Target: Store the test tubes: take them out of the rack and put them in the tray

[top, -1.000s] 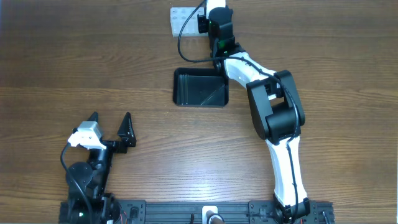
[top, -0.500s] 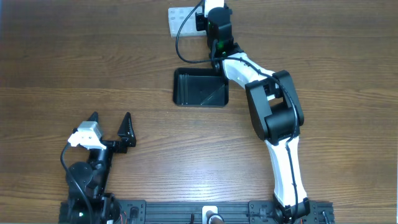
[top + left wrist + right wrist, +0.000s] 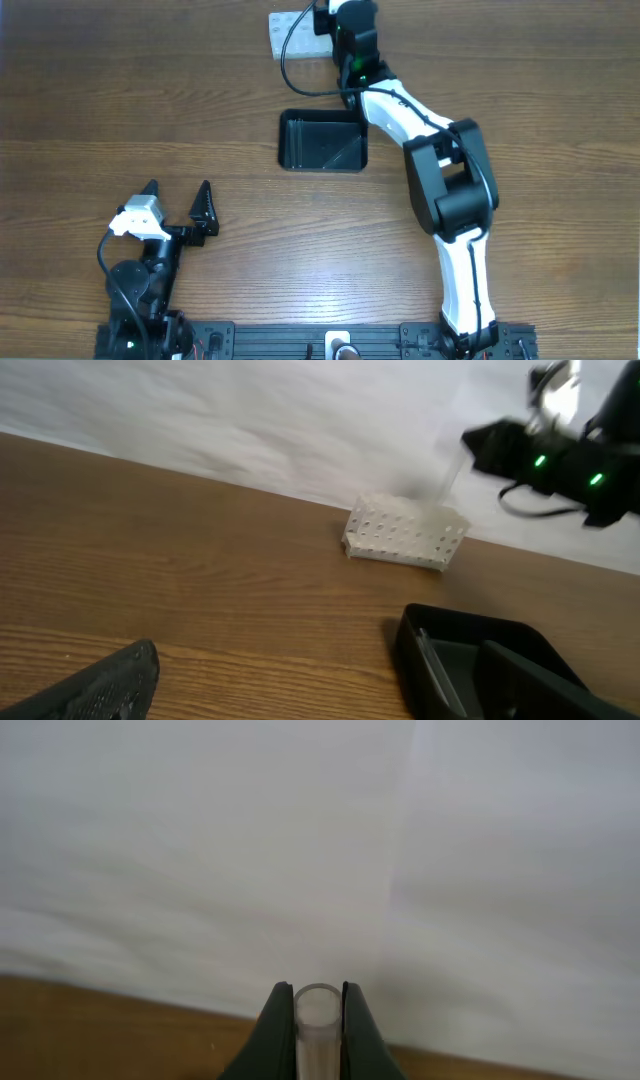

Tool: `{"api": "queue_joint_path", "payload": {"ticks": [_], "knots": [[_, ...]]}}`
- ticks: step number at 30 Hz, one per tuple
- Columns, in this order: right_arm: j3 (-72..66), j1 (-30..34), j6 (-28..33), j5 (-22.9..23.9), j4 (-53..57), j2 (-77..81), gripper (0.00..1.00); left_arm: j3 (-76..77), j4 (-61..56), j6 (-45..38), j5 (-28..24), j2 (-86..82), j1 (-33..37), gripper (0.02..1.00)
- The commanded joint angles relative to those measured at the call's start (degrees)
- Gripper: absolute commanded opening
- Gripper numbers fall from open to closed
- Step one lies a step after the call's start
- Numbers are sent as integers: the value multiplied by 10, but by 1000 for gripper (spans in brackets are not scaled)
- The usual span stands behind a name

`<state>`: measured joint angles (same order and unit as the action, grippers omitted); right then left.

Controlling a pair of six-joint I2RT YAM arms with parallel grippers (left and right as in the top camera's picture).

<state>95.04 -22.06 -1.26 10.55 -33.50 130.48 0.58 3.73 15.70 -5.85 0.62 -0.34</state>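
- Currently we are pinching one test tube [image 3: 318,1025] in the right tool [image 3: 316,992], its fingers pressed on the glass, above the white rack [image 3: 288,35].
- The rack is sitting on the bench [image 3: 150,90] at 12 o'clock from the black tray [image 3: 283,140]; the tube is not yet reaching the tray.
- Faint clear shapes in the tray are suggesting tubes already stored; how many are remaining in the rack we cannot tell.
- The left tool [image 3: 178,190] is resting spread at 8 o'clock from the tray.
- Against a second ago, we are holding the right tool higher, while the left arm is keeping its place.
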Motion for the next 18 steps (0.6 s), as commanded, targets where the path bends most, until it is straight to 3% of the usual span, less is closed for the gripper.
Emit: {"api": "queue_joint_path", "payload": {"ticks": [1, 6, 10, 18], "knots": [[17, -6, 0, -6, -4, -67, 9, -2, 2, 4, -7, -3, 2, 1000], [17, -7, 0, -7, 12, -120, 9, -2, 2, 4, -7, -3, 2, 1000], [17, -7, -28, -11, 124, -178, 9, -2, 2, 4, -7, -3, 2, 1000], [17, -11, -224, -36, 509, -242, 9, -2, 2, 4, -7, -3, 2, 1000]]}}
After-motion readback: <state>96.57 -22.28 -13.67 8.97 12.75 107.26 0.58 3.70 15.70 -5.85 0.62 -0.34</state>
